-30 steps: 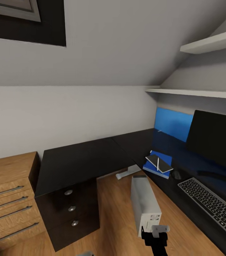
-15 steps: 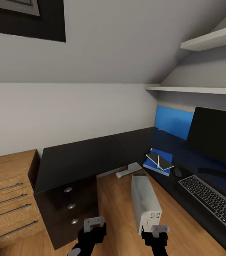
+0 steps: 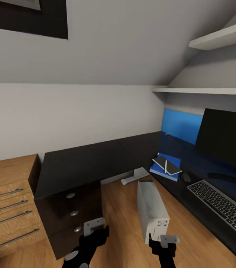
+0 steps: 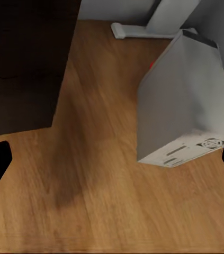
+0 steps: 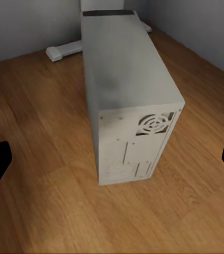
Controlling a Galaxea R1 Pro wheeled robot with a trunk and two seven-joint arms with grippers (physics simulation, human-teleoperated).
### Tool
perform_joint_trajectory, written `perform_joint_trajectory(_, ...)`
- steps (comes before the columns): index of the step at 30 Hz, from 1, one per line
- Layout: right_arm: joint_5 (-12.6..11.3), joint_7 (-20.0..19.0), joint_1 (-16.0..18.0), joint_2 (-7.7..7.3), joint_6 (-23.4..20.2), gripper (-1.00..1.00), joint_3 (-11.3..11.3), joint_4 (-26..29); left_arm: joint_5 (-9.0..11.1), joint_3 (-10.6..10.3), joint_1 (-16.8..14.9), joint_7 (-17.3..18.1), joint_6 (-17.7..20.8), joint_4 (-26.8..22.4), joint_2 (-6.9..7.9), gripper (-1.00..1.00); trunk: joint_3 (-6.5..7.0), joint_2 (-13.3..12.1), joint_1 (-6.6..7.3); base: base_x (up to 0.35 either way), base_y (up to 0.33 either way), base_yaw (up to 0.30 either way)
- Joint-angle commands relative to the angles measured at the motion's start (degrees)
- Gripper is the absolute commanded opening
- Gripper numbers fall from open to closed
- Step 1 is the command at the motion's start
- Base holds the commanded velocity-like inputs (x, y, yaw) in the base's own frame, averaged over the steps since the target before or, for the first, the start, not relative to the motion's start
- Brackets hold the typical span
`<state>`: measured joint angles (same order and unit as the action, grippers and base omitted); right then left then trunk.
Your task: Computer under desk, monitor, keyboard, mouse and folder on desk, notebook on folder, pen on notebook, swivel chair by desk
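pretty evenly lit, soft and flat, no obvious light source. head view looks slightly soft overall. the desk [image 3: 84, 167] top is glossy, reflecting blue around 3 o'clock. faint blurry shadow on the floor [image 4: 90, 174] in the left wrist view.

No text, label, brand or number can be read anywhere. The computer [image 5: 126, 95] shows a round vent and port slots on its rear panel, unmarked; the keyboard [image 3: 222, 208] keys are too small to read.
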<state>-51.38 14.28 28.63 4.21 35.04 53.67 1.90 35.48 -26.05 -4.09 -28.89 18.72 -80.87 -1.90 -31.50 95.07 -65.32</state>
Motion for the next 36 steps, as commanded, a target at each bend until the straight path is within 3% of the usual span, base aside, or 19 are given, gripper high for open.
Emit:
perform_joint_trajectory(1, -0.13, 0.49, 0.03, 0.03, 0.03, 1.00, 0.51, 0.03, 0.43, -0.16, -0.05, -0.45, 0.13, 0.34, 0.00, 1.00, -0.25, 0.45, -0.22, 0.000, 0.000, 0.000)
perform_joint_trajectory(13, -0.37, 0.57, 0.02, 0.03, 0.11, 1.00, 0.45, 0.08, -0.57, -0.09, -0.04, -0.38, 1.85, 2.23, 0.14, 1.00, -2.40, 5.26, -2.86, 0.000, 0.000, 0.000)
perform_joint_trajectory(25, -0.36, 0.58, 0.02, -0.15, 0.02, 1.00, 0.25, 0.04, -0.52, -1.85, -0.04, -0.31, 3.59, 6.39, -0.72, 1.00, -4.55, 10.07, -5.49, 0.000, 0.000, 0.000)
perform_joint_trajectory(36, 0.13, 0.46, 0.02, -2.30, -0.26, 1.00, 0.57, 0.03, -0.54, -3.13, -0.04, -0.38, 3.53, 6.59, -0.83, 1.00, -6.53, 14.49, -7.91, 0.000, 0.000, 0.000)
